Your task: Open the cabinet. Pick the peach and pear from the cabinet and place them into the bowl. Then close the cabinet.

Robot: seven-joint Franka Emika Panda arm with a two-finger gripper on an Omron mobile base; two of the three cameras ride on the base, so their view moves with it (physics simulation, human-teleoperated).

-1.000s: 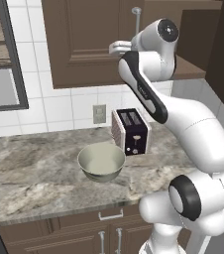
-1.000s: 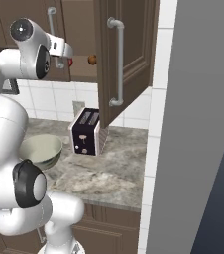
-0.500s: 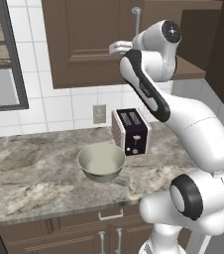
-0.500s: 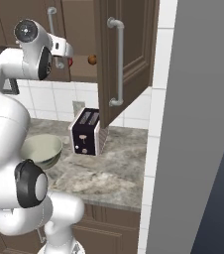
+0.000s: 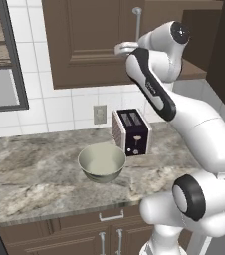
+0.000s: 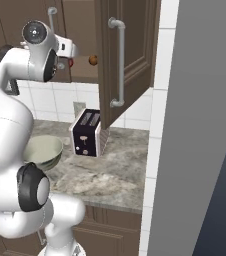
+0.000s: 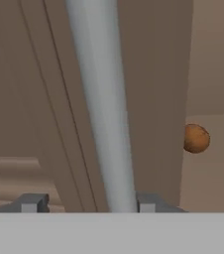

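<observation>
Large dark brown wooden cabinet [image 5: 92, 45] above the counter, right door [image 6: 130, 55] swung open, left door shut. In the hand view the left door's long silver bar handle [image 7: 104, 106] runs between the two small grey fingertips [image 7: 33, 202] of the two-finger gripper [image 7: 86, 203], whose jaws stand apart, unclenched, either side of it; contact cannot be told. The white arm [image 5: 184, 109] reaches up and forward. A small brown round fruit [image 7: 196, 138] sits inside the cabinet; the pale grey-green bowl [image 5: 102, 163] rests on the counter beside a dark toaster [image 5: 131, 132].
</observation>
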